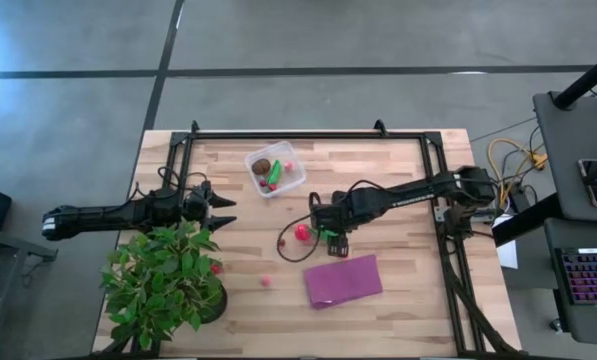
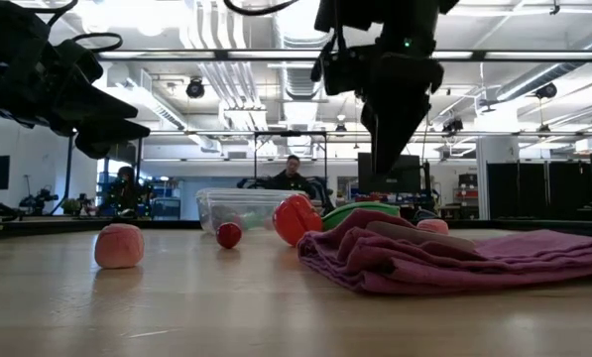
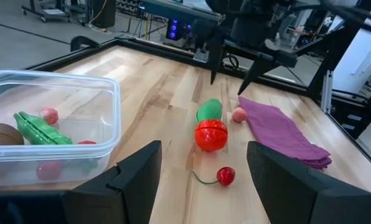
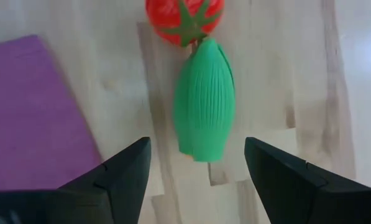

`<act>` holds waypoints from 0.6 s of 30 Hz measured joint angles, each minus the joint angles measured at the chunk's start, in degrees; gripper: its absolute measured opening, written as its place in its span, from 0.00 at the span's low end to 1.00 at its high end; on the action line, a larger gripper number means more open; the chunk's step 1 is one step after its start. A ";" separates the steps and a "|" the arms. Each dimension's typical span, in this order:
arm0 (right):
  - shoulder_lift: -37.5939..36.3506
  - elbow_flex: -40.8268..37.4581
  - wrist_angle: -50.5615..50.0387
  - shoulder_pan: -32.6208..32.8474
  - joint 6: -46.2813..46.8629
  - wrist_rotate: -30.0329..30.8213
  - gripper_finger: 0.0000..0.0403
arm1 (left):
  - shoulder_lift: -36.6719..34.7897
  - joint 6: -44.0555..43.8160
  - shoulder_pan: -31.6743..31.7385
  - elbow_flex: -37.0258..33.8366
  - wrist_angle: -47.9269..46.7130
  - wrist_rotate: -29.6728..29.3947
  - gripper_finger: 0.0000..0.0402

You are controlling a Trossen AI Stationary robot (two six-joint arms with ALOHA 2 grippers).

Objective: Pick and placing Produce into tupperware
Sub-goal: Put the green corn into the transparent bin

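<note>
My right tool (image 4: 197, 180) hangs open, fingers straddling the green corn piece (image 4: 204, 102), tomato (image 4: 184, 18) touching at its 12 o'clock. Left tool (image 3: 201, 180) waits open beside the tupperware (image 3: 114, 99).

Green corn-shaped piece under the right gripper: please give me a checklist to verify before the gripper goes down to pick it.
1. Right gripper fingers open: ok.
2. Gripper centred over the green ribbed piece: ok in the right wrist view.
3. Piece free to lift: not ok, the red tomato touches its tip.
4. Purple cloth out of the fingers' way: ok, it lies beside.
5. Clear container has room: ok, only partly filled.
6. Left gripper away from the path: ok, it waits near the potted plant.
</note>
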 joint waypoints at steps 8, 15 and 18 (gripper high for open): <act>0.04 -3.78 6.42 -0.11 -0.48 -0.36 0.62 | -0.05 0.00 -0.01 0.00 0.00 -0.01 0.56; 0.04 -6.56 11.29 -0.15 -1.49 -0.37 0.63 | -0.03 0.00 0.01 0.00 0.00 -0.01 0.56; 0.04 -7.66 13.81 -0.13 -1.25 -0.39 0.62 | -0.03 0.00 0.01 0.00 0.00 -0.01 0.56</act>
